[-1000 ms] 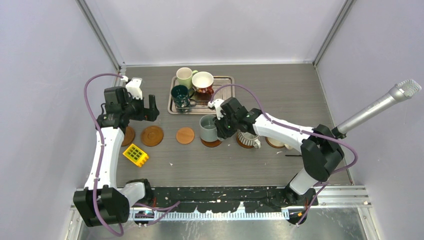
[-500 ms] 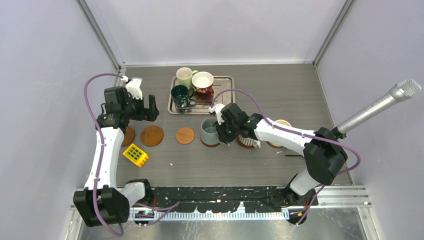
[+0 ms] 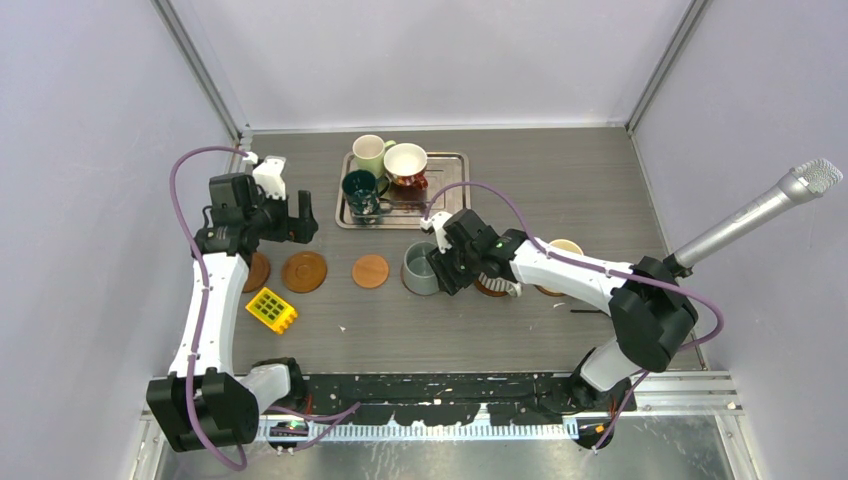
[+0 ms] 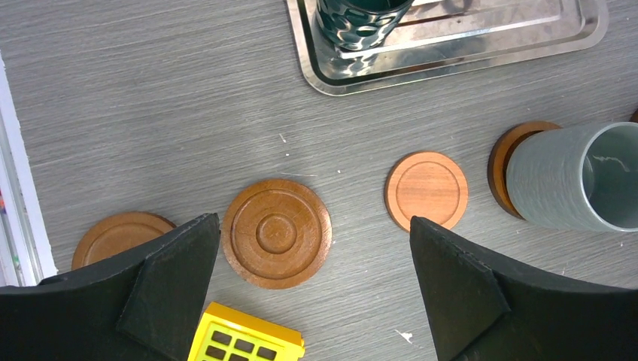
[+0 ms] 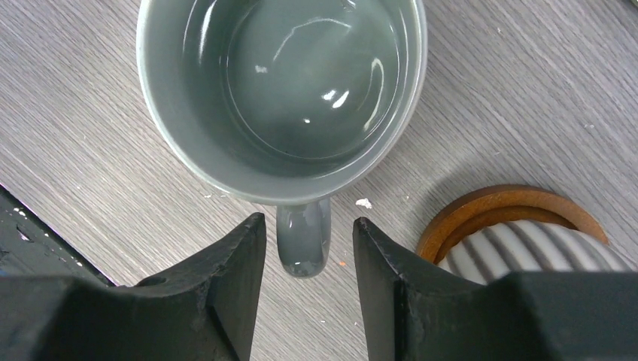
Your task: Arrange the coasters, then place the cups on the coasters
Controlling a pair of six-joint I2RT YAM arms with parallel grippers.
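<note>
Hovering over the table point(image 3: 560, 180), the right gripper point(image 5: 308, 226) is standing released, its fingers point(image 5: 226, 293) flanking the handle point(image 5: 303, 241) of the grey-blue mug point(image 5: 278, 83) without touching it, while the left gripper point(image 4: 314, 219) is hanging spread wide. The mug is sitting on a dark coaster point(image 4: 502, 162), near three bare coasters point(image 4: 116, 237) point(image 4: 276, 233) point(image 4: 426, 189).

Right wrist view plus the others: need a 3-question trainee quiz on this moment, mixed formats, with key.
1. True or false: the right gripper is clamped shut on the handle of the grey-blue mug.
2. How many mugs stand on the silver tray? A) two B) three C) four
3. Fill in: the left wrist view shows ___ coasters with nothing on them.

Key
1. False: its fingers stand either side of the handle, with gaps.
2. B
3. three
</note>
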